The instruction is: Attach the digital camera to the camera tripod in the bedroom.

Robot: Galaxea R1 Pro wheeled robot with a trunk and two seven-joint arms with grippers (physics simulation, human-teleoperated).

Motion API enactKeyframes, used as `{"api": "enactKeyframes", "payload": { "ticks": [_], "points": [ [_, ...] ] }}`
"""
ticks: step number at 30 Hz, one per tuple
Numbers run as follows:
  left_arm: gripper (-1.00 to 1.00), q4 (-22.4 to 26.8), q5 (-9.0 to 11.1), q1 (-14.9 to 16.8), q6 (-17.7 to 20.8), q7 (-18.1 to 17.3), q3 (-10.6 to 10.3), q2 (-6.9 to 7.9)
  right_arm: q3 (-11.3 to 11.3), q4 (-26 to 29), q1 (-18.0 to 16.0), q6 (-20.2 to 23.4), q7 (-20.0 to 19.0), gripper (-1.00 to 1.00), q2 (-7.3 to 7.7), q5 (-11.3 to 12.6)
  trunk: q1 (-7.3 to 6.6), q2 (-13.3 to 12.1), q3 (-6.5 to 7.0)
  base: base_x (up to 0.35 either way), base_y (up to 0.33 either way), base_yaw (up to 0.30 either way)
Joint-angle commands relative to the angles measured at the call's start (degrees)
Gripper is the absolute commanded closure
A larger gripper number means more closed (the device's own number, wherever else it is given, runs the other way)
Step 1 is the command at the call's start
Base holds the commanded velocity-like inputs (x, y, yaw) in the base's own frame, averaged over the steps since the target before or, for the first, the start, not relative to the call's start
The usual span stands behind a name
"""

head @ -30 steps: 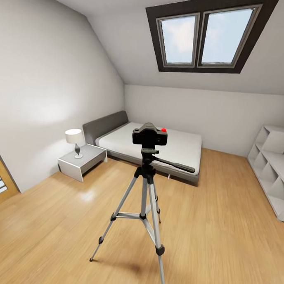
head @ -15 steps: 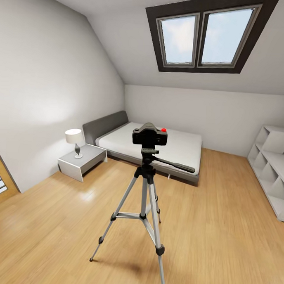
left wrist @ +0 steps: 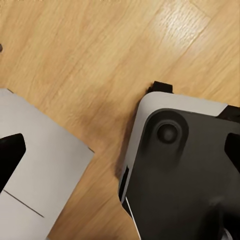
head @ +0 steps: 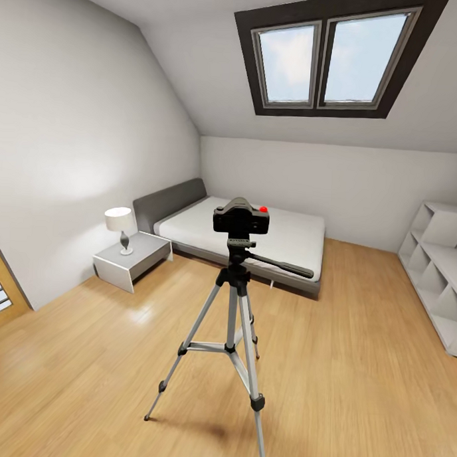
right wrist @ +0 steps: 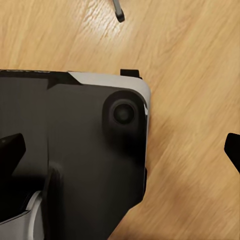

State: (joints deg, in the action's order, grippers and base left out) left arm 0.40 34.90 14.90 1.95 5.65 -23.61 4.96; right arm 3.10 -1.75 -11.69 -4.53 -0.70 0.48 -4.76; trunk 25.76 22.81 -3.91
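Tools: both spread wide, empty, pointed down at floor point(left wrist: 75, 45) over robot base point(right wrist: 75, 150). Nothing changed over the last second. Camera point(head: 241, 218) sits atop tripod point(head: 232, 322), well ahead of both; task looks done.

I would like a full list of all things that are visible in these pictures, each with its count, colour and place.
digital camera: one, black with a red button, sitting on top of the tripod head.
camera tripod: one, silver legs with black joints, standing on the floor in the middle of the room.
bed: one, grey frame and white mattress, behind the tripod against the far wall.
nightstand: one, white-grey, left of the bed.
lamp: one, white shade, on the nightstand.
skylight: one double window, dark frame, in the sloped ceiling.
shelf unit: one, white, at the right wall.
floor: light wood.
robot base: black and grey, above the floor in both wrist views.
fingers: black tips at the wrist views' edges, far apart.
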Motion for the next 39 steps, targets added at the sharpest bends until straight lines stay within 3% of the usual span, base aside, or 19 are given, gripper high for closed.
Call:
{"api": "enactKeyframes", "payload": {
  "ticks": [1, 39],
  "points": [
    [-1.00, 0.08, 0.29, 0.04, 0.20, 0.19, -0.50, 0.01, 0.34, -0.19, -0.09, -0.36, -0.08, -1.00, 0.03, -0.50, 0.03, 0.12, -0.12, 0.000, 0.000, 0.000],
    [-1.00, 0.29, 0.04, 0.04, 0.16, 0.24, -0.43, -0.01, 0.33, -0.10, -0.09, -0.66, 0.27, -1.00, 0.16, -0.56, 0.03, 0.12, -0.12, 0.000, 0.000, 0.000]
  ]
}}
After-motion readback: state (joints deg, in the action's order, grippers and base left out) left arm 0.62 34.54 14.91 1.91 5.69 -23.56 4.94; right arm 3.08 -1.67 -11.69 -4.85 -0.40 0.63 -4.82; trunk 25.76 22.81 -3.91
